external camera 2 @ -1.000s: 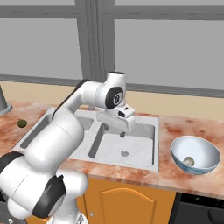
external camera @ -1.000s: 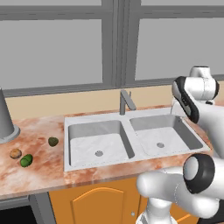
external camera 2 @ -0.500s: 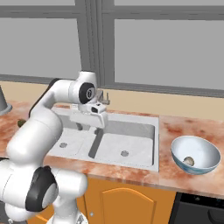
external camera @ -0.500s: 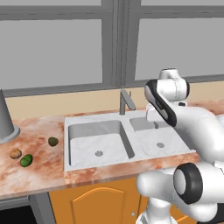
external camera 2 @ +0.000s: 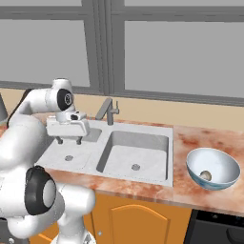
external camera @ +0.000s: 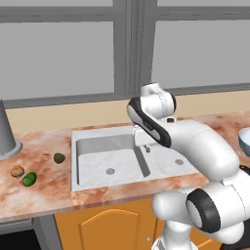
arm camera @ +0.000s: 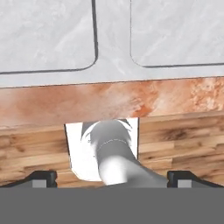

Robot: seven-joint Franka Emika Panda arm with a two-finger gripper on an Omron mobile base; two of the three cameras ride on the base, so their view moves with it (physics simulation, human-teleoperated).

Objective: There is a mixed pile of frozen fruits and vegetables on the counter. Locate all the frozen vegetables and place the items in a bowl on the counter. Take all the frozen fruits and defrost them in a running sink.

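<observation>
Fingers (external camera 2: 68,140) spread wide, empty, left of frame over sink (external camera 2: 143,164); mushroom in bowl (external camera 2: 228,178), lower right.

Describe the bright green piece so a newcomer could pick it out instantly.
Start at the sink and go left along the counter to three small food pieces. The green oblong lies nearest the front edge, beside the orange-tan ball; it alone is bright green and elongated.

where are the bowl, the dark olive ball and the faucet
bowl (external camera 2: 228,167): right base view, on its right inner wall.
dark olive ball (external camera: 59,157): left base view, on its middle.
faucet (external camera 2: 107,110): right base view, on its angled spout.
</observation>
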